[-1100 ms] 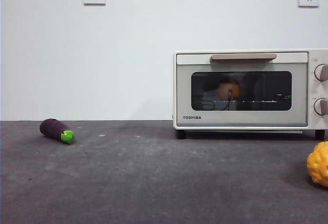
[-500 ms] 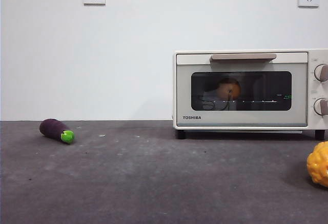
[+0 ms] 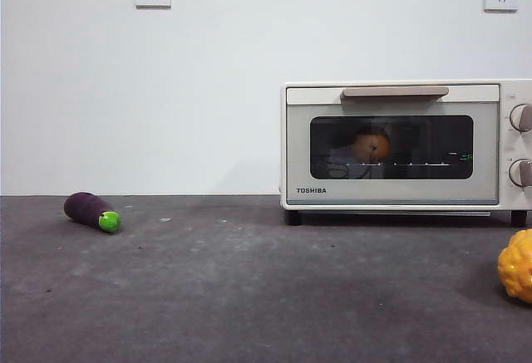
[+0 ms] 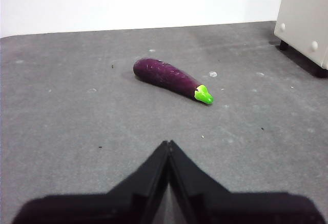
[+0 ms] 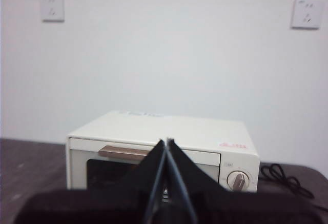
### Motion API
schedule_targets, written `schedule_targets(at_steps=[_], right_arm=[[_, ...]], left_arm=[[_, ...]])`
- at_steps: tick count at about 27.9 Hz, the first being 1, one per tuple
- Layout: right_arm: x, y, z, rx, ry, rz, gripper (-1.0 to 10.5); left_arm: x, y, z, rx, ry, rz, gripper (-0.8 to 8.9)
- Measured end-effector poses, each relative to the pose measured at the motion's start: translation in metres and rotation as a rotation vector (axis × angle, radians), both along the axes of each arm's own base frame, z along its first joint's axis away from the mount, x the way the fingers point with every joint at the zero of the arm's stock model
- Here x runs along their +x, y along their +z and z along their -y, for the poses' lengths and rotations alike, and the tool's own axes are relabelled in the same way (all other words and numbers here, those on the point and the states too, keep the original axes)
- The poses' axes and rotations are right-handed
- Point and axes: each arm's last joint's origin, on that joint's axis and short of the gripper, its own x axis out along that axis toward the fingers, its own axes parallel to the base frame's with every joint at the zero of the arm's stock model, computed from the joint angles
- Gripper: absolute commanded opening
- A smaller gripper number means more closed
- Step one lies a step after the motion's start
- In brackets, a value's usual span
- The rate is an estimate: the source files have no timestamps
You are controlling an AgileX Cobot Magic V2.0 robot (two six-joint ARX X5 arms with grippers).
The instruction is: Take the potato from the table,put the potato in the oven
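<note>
The orange-brown potato [image 3: 371,144] lies on the wire rack inside the cream-white Toshiba oven [image 3: 399,97], seen through the dark glass of the closed door. The oven stands at the back right of the dark grey table [image 3: 249,288]. My right gripper [image 5: 167,141] is shut, empty, raised well back from the oven [image 5: 169,131] and above it. My left gripper [image 4: 168,143] is shut and empty, low over the table [image 4: 61,111] short of the eggplant. Neither gripper shows in the front view.
A purple eggplant [image 3: 91,211] with a green tip lies at the left, also in the left wrist view [image 4: 171,79]. A bumpy yellow-orange lump [image 3: 517,265] sits at the right edge. The oven's corner [image 4: 305,21] stands beyond the eggplant. A black cable [image 5: 279,175] trails beside the oven.
</note>
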Motion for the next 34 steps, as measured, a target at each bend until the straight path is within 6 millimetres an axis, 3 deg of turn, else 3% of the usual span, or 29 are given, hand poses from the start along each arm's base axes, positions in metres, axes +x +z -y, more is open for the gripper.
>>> schedule_targets(at_steps=[6,19,29,34], right_arm=[[0.017,-0.047,-0.001,-0.022,-0.022,-0.019,0.0],[0.031,-0.091,0.018,-0.036,-0.216,-0.111,0.0],[0.032,-0.1,0.024,-0.033,-0.277,-0.186,0.0],[0.032,-0.112,0.024,-0.044,-0.263,-0.307,0.0]], left_arm=[[0.0,0.0,0.0,0.0,0.0,0.0,-0.04],[0.0,0.0,0.0,0.0,0.0,0.0,-0.04],[0.0,0.0,0.0,0.0,0.0,0.0,-0.04],[0.0,0.0,0.0,0.0,0.0,0.0,-0.04]])
